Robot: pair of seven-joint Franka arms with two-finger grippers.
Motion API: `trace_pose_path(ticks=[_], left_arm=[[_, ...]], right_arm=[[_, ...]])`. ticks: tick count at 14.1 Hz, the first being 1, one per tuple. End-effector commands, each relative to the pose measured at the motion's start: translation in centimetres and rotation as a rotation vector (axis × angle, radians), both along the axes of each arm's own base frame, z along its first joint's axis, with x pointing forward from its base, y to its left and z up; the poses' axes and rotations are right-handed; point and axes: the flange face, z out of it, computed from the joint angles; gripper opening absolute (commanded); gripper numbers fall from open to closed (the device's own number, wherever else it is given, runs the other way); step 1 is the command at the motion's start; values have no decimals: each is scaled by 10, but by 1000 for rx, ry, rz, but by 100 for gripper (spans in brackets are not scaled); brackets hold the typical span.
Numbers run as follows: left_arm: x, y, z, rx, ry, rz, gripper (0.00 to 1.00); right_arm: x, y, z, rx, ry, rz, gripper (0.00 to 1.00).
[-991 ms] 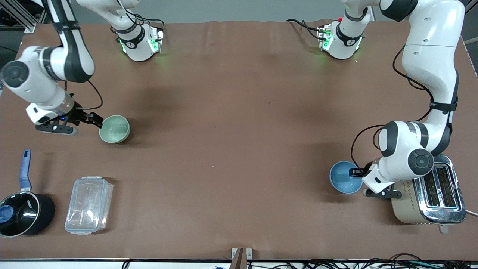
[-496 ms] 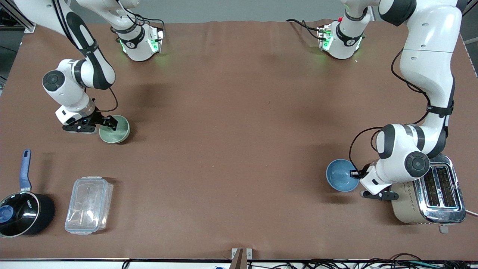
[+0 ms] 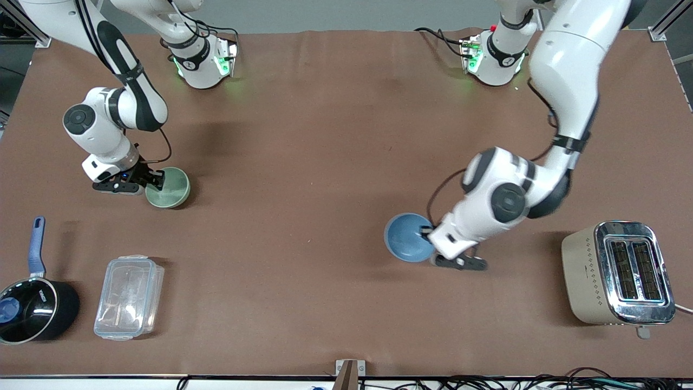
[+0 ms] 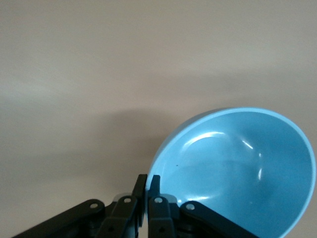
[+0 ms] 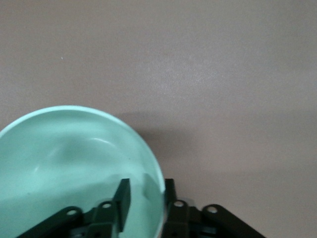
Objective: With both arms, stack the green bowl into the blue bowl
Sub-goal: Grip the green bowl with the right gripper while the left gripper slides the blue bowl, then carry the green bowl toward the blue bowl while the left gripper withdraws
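The green bowl [image 3: 169, 187] stands on the table toward the right arm's end. My right gripper [image 3: 154, 181] is open at its rim. In the right wrist view one finger [image 5: 123, 199] is inside the green bowl [image 5: 64, 158], the other outside, with a gap to the rim. My left gripper [image 3: 427, 235] is shut on the rim of the blue bowl [image 3: 407, 237] and holds it tilted over the middle of the table. In the left wrist view the fingers [image 4: 154, 187] pinch the edge of the blue bowl [image 4: 237, 168].
A steel toaster [image 3: 618, 272] stands at the left arm's end, near the front camera. A black pot [image 3: 33, 307] with a blue handle and a clear plastic box [image 3: 129, 297] lie at the right arm's end, nearer to the camera than the green bowl.
My left arm has carried the blue bowl from beside the toaster toward the table's middle. My right gripper has moved up to the green bowl and now straddles its rim.
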Motion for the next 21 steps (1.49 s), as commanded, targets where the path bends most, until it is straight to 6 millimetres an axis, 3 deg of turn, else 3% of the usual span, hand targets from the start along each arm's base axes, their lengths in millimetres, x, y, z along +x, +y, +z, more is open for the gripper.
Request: trace_pose_path(ticks=[1, 3, 6, 8, 9, 10, 11, 12, 14, 15, 16, 18, 20, 21], left_arm=[[-42, -72, -14, 25, 47, 63, 1], [-65, -108, -34, 32, 74, 77, 1], [-83, -131, -62, 24, 86, 68, 4], [-86, -138, -76, 9, 83, 86, 10], [-89, -141, -80, 11, 86, 89, 14], [-89, -141, -81, 11, 89, 95, 24], [-86, -140, -74, 6, 79, 97, 48], [-77, -135, -56, -2, 50, 100, 99], [-57, -118, 6, -23, -12, 131, 100], [-46, -95, 48, -5, -31, 153, 100], [-36, -67, 85, 16, -39, 177, 100], [-11, 15, 159, 43, -62, 265, 100], [-3, 85, 219, 82, -77, 236, 100], [-7, 116, 238, 110, -54, 215, 100]], right_arm=[[16, -4, 15, -8, -15, 9, 0], [36, -8, 36, -9, 49, 1, 0], [78, -5, 84, -6, 109, -10, 0], [95, 12, 106, 12, 115, -3, 0], [102, 33, 114, 56, 115, -11, 0], [106, 51, 121, 102, 125, -31, 0], [110, 70, 128, 134, 144, -54, 0], [113, 100, 135, 144, 154, -87, 0], [118, 163, 151, 159, 138, -179, 0], [119, 199, 159, 170, 125, -224, 0], [120, 231, 162, 173, 120, -233, 0], [126, 285, 171, 207, 106, -291, 0], [122, 354, 172, 205, 93, -339, 0], [114, 381, 172, 182, 72, -376, 0]])
